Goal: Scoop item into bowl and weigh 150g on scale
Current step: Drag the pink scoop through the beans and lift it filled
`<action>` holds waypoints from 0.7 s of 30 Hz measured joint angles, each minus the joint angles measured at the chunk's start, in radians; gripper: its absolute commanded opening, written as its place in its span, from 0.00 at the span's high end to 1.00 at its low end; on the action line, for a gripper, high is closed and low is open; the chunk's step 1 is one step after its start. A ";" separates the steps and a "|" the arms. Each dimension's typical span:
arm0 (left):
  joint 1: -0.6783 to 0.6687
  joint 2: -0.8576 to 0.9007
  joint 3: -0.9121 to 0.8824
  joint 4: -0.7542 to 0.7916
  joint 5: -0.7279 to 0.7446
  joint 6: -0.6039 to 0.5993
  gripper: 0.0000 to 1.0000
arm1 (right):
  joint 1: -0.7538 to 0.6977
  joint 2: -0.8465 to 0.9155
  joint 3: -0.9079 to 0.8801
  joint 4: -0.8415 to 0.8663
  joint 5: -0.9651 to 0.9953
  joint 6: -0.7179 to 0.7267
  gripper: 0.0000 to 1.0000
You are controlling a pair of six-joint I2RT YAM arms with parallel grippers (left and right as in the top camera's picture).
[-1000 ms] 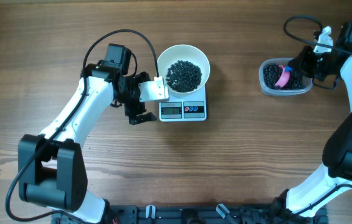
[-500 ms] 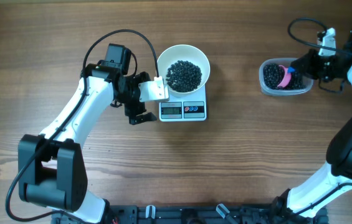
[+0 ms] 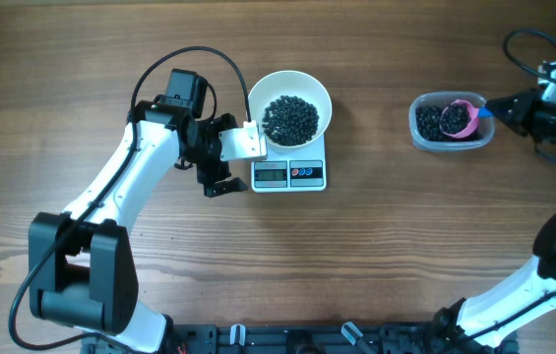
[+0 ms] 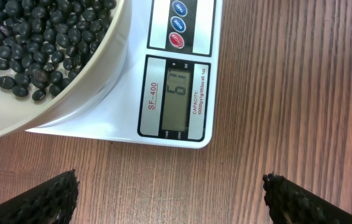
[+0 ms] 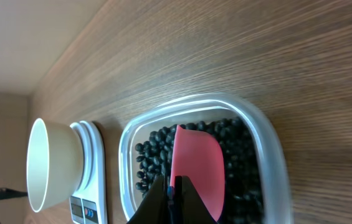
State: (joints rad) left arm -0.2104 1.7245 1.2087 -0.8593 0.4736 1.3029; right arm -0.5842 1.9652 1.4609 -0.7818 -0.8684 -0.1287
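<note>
Overhead: even, diffuse light on the brown wooden table (image 3: 376, 256). Soft, short shadows sit close under the arms. Focus sharp edge to edge.

Left wrist: crisp on the white rectangular digital scale (image 4: 179, 134), display digits distinct. The round white bowl (image 4: 70, 87) casts a soft shadow onto it. Left gripper (image 4: 169, 202) tips dark, slightly soft.

Right wrist: right gripper (image 5: 171, 198) black and blurred near the lens. Pink plastic scoop (image 5: 197, 165) evenly lit. Pale highlights on the clear plastic tub (image 5: 269, 143) rim. Far table edge hazy.

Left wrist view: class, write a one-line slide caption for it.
White bowl of black beans rests on the scale, its display facing the open left claw.
</note>
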 measured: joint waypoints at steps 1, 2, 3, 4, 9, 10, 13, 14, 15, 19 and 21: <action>0.000 0.000 0.000 0.000 0.000 0.000 0.00 | -0.008 0.000 0.000 0.000 -0.004 0.004 0.95; 0.000 0.000 0.000 0.000 0.000 0.000 0.00 | -0.016 0.000 0.000 0.000 -0.014 0.011 0.95; 0.000 0.000 0.000 0.000 0.000 0.000 0.00 | -0.022 0.000 0.000 0.001 -0.026 0.015 0.95; 0.000 0.000 0.000 0.000 0.000 0.000 0.00 | -0.024 0.000 0.000 0.002 -0.039 0.018 0.95; 0.000 0.000 0.000 0.000 0.000 0.000 0.00 | -0.026 0.000 0.000 0.004 -0.101 0.034 0.95; 0.000 0.000 0.000 0.000 0.000 0.000 0.00 | -0.026 0.000 0.000 0.004 -0.108 0.039 0.95; 0.000 0.000 0.000 0.000 0.000 0.000 0.00 | -0.027 0.000 0.000 0.005 -0.142 0.053 0.95; 0.000 0.000 0.000 0.000 0.000 0.000 0.01 | -0.027 0.000 0.000 0.005 -0.154 0.053 0.95; 0.000 0.000 0.000 0.000 0.000 0.000 0.00 | -0.027 0.000 0.000 0.005 -0.169 0.053 0.95; 0.000 0.000 0.000 0.000 0.000 0.000 0.00 | -0.027 0.000 0.000 0.005 -0.244 0.056 0.96; 0.000 0.000 0.000 0.000 0.000 0.000 0.00 | -0.027 0.000 0.000 0.005 -0.288 0.060 0.96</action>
State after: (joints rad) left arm -0.2104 1.7245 1.2087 -0.8593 0.4736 1.3029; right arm -0.6117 1.9652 1.4609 -0.7765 -1.1568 -0.0685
